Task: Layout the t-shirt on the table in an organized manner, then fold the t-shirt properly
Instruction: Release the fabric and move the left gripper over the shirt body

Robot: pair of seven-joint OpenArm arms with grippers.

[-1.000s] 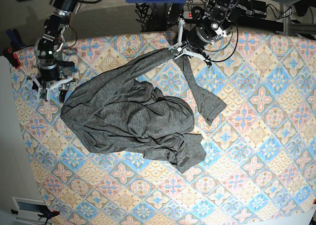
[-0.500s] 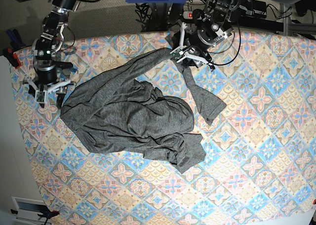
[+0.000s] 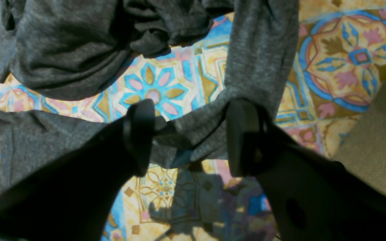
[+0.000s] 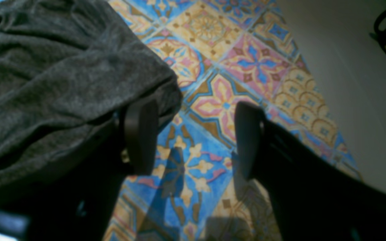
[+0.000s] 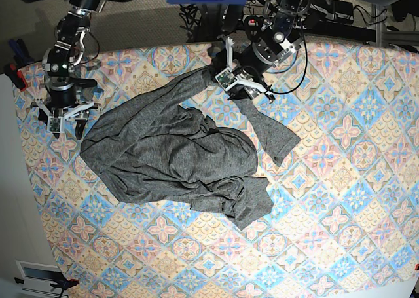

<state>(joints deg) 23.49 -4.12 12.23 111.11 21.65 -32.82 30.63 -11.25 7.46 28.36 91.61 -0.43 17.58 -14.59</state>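
The left gripper [image 3: 193, 137] stands with its jaws spread wide above the far edge of the table [image 5: 340, 180]; a narrow twisted band of the t-shirt [image 5: 177, 147] crosses the gap between the two dark fingers [image 3: 141, 134], and the cloth lies on the table below both without being pinched. In the base view this gripper [image 5: 237, 80] sits at the far centre, where the stretched band meets a long strip of fabric that runs toward the right and the near side. The right gripper [image 4: 193, 137] is likewise wide open and holds nothing; between its jaws only the patterned tablecloth [image 4: 213, 100] shows, while one finger [image 4: 141, 134] lies just beside, perhaps touching, a rounded fold of the t-shirt [image 4: 62, 83]. In the base view the right gripper [image 5: 64, 111] hangs at the far left corner, beside the left margin of the garment. The t-shirt is dark heather grey, unprinted and heavily wrinkled; it lies bunched in an irregular mass on the left-centre of the table, with overlapping folds in the middle and a corner reaching toward the near side. The table cover shows pastel blue, pink and cream floral diamonds.
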